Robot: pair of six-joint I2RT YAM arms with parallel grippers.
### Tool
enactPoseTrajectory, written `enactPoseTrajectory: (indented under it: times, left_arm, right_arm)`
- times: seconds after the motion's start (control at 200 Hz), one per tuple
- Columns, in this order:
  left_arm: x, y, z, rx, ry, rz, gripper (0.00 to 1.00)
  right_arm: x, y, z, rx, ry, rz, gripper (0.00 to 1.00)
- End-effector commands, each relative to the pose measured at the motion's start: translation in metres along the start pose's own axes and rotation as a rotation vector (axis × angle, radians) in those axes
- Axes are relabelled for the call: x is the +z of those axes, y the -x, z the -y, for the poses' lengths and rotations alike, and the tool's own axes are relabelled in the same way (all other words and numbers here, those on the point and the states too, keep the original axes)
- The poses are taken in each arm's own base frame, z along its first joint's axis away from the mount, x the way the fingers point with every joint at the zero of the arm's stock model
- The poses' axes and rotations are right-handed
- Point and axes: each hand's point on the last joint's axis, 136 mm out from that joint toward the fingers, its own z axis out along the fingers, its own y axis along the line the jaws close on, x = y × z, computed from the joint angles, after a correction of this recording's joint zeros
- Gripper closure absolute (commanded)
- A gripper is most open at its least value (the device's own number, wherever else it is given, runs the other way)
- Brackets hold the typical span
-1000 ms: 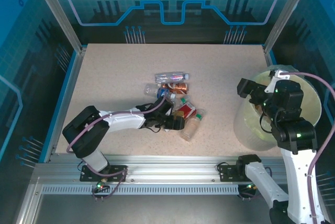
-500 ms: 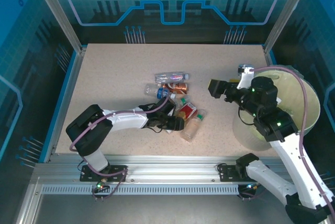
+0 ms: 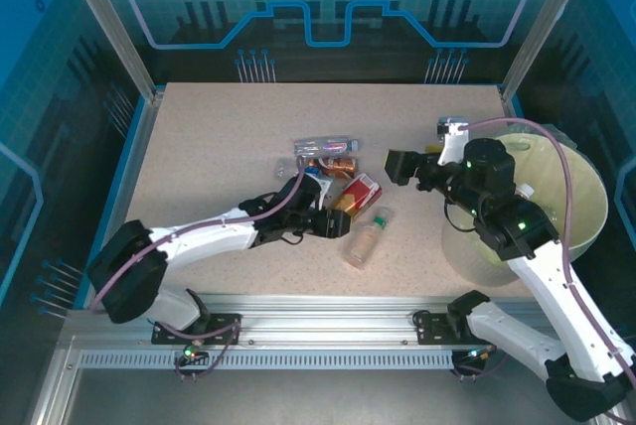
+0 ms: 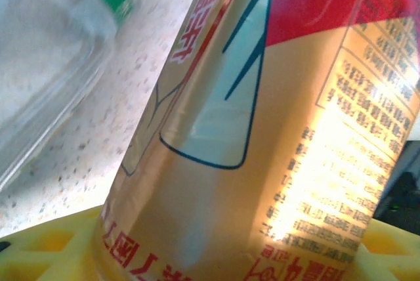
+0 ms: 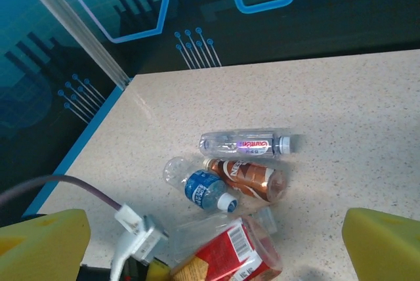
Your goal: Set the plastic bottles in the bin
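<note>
The crinkled, clear red-and-gold bottle (image 3: 358, 191) is clamped between the yellow pads (image 4: 39, 248) of the left jaws, at the edge of the pile on the speckled bench (image 3: 219, 147). Near it lie 5 more slim bottles: purple-labelled (image 5: 246, 143), brown (image 5: 246, 177), blue-labelled (image 5: 203, 189), green-capped (image 3: 366, 238) and a clear one partly hidden behind the held one. The right jaws hang wide apart between the pile and the round, pale, bag-lined bin (image 3: 581, 182). I cannot tell what the bin holds.
</note>
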Motion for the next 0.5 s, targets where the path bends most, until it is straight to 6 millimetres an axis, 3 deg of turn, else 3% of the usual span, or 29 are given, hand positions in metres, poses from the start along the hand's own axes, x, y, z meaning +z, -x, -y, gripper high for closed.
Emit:
enactPoseTrajectory:
  times: [0.0, 0.275, 0.385, 0.495]
  left_arm:
    - [-0.019, 0.023, 0.027, 0.084, -0.098, 0.119, 0.44]
    - [-0.048, 0.054, 0.077, 0.13, -0.285, 0.212, 0.45]
    - [-0.064, 0.06, 0.102, 0.18, -0.395, 0.242, 0.45]
    - [-0.075, 0.063, 0.112, 0.211, -0.443, 0.27, 0.45]
  right_arm:
    - [0.006, 0.003, -0.016, -0.02, 0.058, -0.016, 0.0]
    - [0.019, 0.001, -0.018, 0.037, 0.06, -0.055, 0.0]
    - [0.023, -0.001, -0.023, 0.049, 0.087, -0.081, 0.0]
    - [0.028, -0.004, -0.019, 0.066, 0.058, -0.108, 0.0]
